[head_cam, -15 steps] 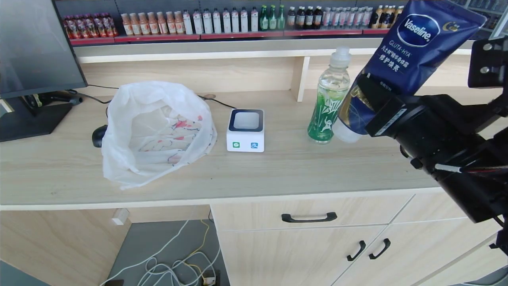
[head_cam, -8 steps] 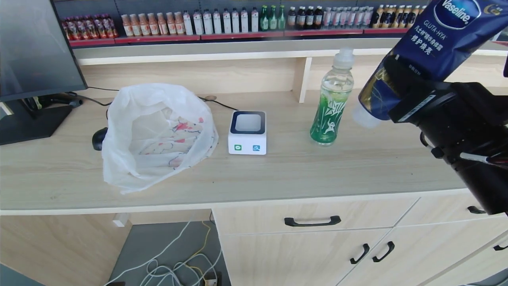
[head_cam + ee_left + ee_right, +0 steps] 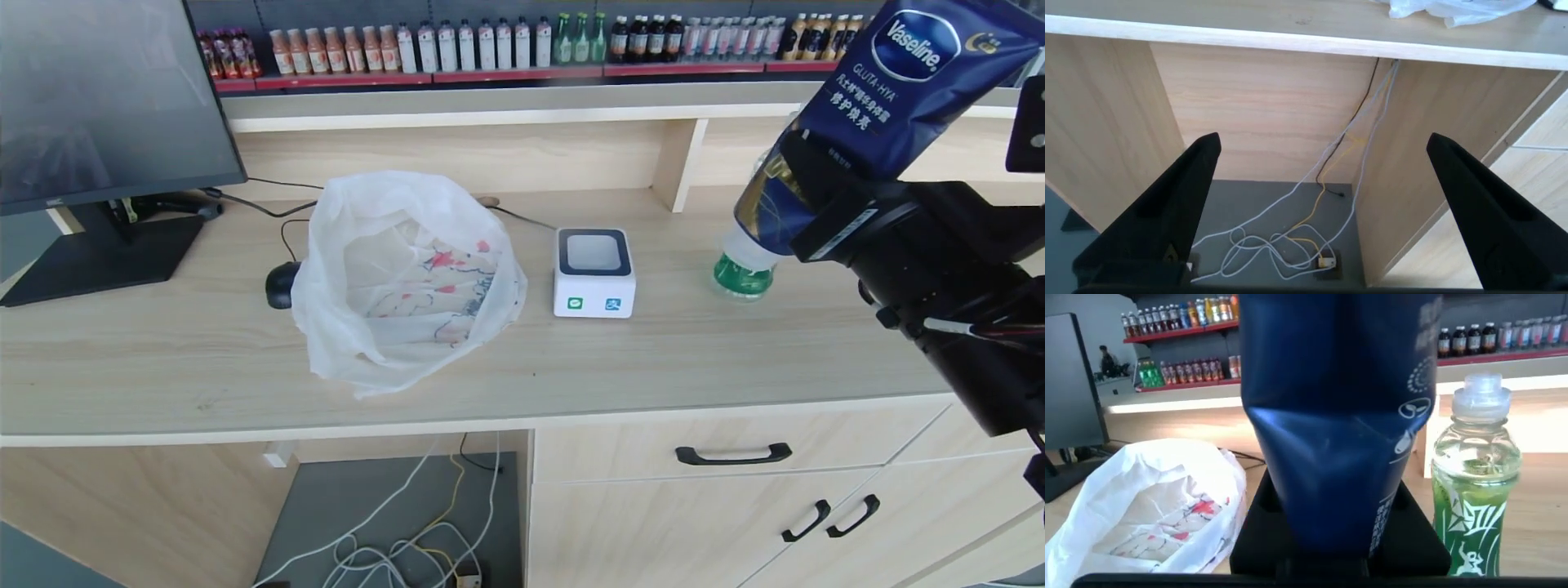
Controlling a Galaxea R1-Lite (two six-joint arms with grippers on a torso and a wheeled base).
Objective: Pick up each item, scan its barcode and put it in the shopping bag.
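blue tube point(image 3: 890, 90) is sitting tight in the right gripper point(image 3: 808, 200); the left gripper point(image 3: 1323, 139) is hanging wide open.

Your right pincer point(image 3: 808, 202) holds the blue tube point(image 3: 886, 98) above the right end of the counter point(image 3: 653, 359). The green bottle point(image 3: 741, 279) stands upright close by the tube's cap end, so it is the nearest obstacle. Between the bottle and the scanner point(image 3: 594, 272) lies a strip of bare counter. The scanner stands just beside the shopping bag point(image 3: 408, 278), whose mouth gapes upward. Bare counter runs along the front edge. At the back, a wooden divider point(image 3: 676, 163) and a ledge point(image 3: 490, 114) close off the space. Your left pincer point(image 3: 1323, 143), jaws wide apart, hangs below the counter's edge, facing a bay with cables point(image 3: 1278, 249) on its floor.
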